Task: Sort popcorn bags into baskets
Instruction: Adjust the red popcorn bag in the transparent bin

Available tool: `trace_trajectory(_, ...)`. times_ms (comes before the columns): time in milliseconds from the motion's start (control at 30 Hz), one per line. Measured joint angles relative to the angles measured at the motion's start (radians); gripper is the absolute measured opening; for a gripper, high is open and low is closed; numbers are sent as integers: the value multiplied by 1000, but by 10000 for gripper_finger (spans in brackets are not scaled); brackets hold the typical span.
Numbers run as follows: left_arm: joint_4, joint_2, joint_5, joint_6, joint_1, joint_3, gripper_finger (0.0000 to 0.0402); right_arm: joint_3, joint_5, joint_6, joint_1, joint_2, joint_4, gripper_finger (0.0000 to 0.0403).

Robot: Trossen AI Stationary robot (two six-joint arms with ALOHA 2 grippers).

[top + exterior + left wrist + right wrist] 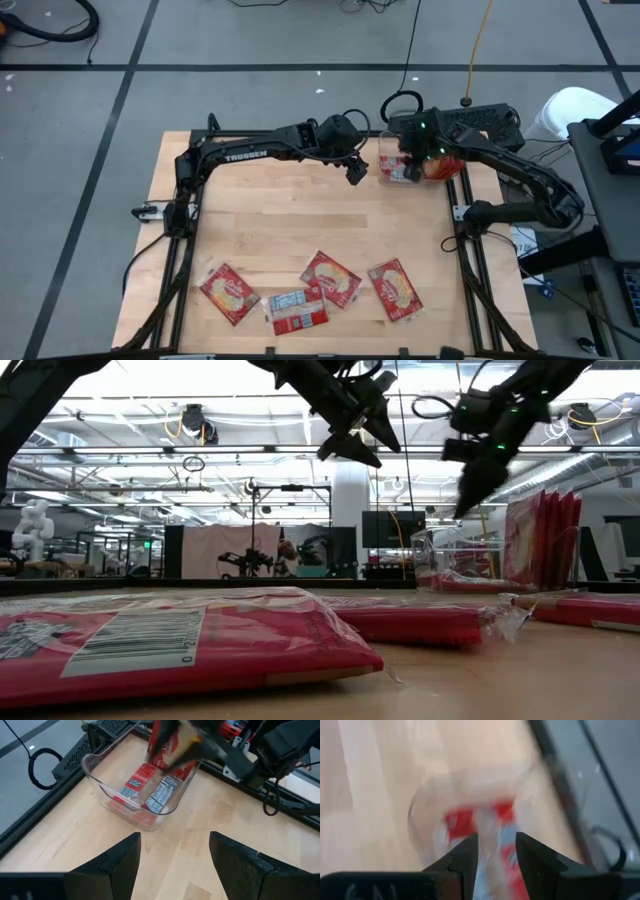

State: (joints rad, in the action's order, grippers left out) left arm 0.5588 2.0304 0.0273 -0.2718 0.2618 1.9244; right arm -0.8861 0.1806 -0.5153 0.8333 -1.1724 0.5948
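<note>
The clear basket (pixel 398 170) stands at the table's far right, with several red popcorn bags in it. Some lie flat (pixel 161 795) and some stand on edge against its wall (pixel 545 540). Several more bags lie flat along the table's near edge (pixel 230 293) (pixel 298 312) (pixel 330 278) (pixel 395 288). My right gripper (pixel 496 840) hangs above the basket, pointing down into it, fingers a little apart with nothing between them. My left gripper (pixel 175 837) hovers open just left of the basket (pixel 150 822), above the bare wood, with nothing between its fingers.
Bare wood (pixel 300 220) lies between the basket and the near row of bags. Black frame rails (pixel 462 230) run along the table's left and right sides. A black box with cables (pixel 480 118) sits past the far edge.
</note>
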Motion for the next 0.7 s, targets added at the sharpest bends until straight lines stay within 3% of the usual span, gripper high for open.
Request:
trace_trajectory(167,27,0,2,-4,-15,0,241,-62,13,-106,-4,-135,-38,139)
trace_trajectory(300,78,0,2,-4,-27,0,241,-62,91,-167,-4,-219,-11,156)
trace_trajectory(700,101,0,2,-31,-62,0,241,-63,51,-225,-3,-370,-36,154)
